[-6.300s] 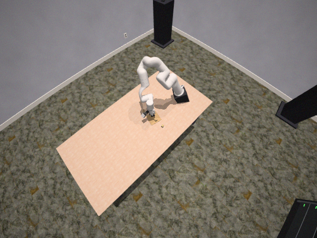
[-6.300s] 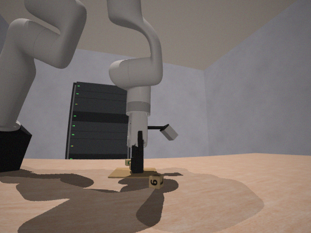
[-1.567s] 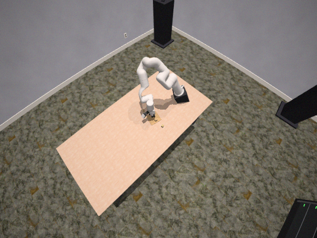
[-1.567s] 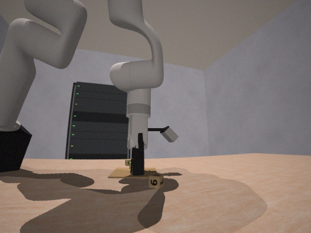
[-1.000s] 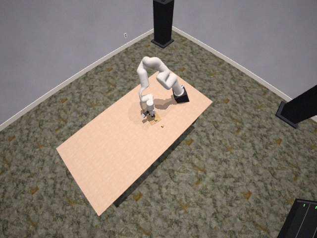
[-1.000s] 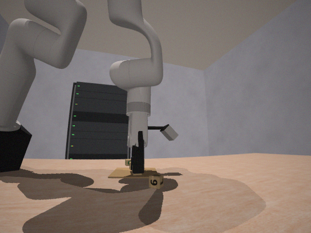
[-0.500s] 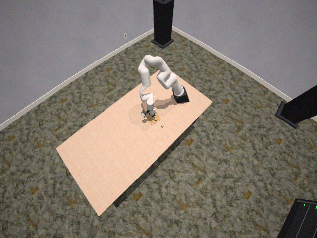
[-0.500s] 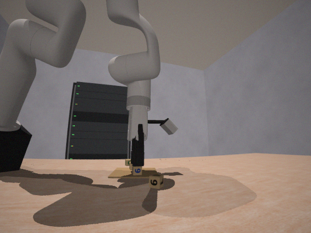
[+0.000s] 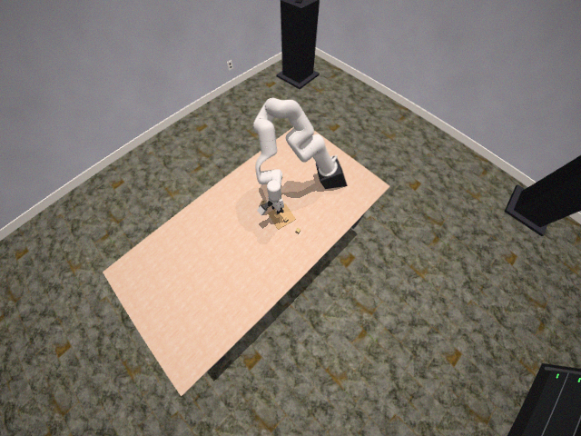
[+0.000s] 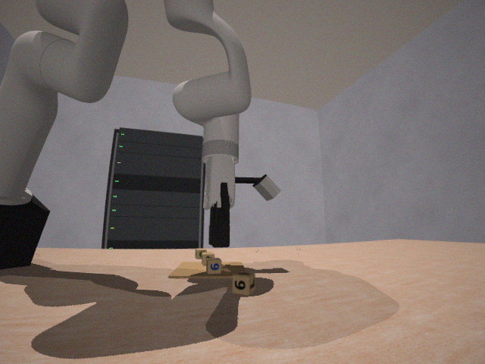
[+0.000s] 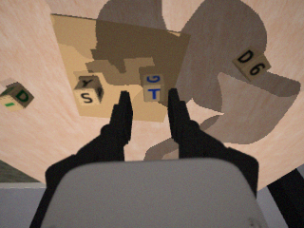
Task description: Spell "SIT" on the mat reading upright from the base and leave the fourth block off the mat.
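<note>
The tan mat (image 11: 119,66) lies flat on the table. The S block (image 11: 87,90), with black letters, sits on the mat's near left part. The T block (image 11: 153,87), with blue letters, sits near the mat's near right edge, about two block widths from the S block. My gripper (image 11: 149,101) hangs above the T block, open and empty; in the side view its fingertips (image 10: 218,243) are well clear of the blocks. The block with green letters (image 11: 16,97), showing I, lies off the mat to the left. The D block (image 11: 252,64) lies off the mat to the right.
The robot base (image 9: 330,175) stands at the table's far end, behind the mat (image 9: 281,219). The D block (image 9: 297,231) lies on the table just beside the mat. A dark server rack (image 10: 154,189) stands beyond the table.
</note>
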### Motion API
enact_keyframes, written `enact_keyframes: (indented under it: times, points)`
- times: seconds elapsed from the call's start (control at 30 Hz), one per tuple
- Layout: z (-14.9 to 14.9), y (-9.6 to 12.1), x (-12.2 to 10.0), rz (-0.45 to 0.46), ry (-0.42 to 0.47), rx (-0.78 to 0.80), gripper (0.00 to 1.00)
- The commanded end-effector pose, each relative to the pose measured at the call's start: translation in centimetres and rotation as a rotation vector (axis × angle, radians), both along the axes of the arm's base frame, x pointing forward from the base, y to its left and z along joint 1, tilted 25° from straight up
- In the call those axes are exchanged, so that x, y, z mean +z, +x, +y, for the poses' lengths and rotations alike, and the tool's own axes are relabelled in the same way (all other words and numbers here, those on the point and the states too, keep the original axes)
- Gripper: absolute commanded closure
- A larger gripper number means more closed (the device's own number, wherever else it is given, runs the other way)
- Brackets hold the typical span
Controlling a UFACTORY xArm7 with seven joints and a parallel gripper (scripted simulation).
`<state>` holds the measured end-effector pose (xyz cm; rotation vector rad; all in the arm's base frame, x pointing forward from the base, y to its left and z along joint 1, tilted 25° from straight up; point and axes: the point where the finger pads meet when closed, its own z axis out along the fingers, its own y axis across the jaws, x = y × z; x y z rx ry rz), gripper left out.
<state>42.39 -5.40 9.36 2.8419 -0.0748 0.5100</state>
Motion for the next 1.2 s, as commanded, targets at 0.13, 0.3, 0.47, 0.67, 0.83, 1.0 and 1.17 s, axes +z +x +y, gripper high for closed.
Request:
enact_keyframes:
  times: [0.13, 0.3, 0.47, 0.67, 0.83, 1.0, 1.17]
  points:
    - [0.59, -2.34, 3.80, 0.000, 0.002, 0.002, 0.58]
    - [0.60, -2.36, 3.85, 0.000, 0.002, 0.002, 0.00]
    - [0.60, -2.36, 3.85, 0.000, 0.002, 0.002, 0.00]
    - [0.60, -2.36, 3.85, 0.000, 0.002, 0.002, 0.00]
    - [0.60, -2.36, 3.85, 0.000, 0.002, 0.002, 0.00]
    - [0.62, -2.36, 3.85, 0.000, 0.001, 0.004, 0.00]
    - [0.69, -2.33, 3.86, 0.004, -0.005, 0.019, 0.00]
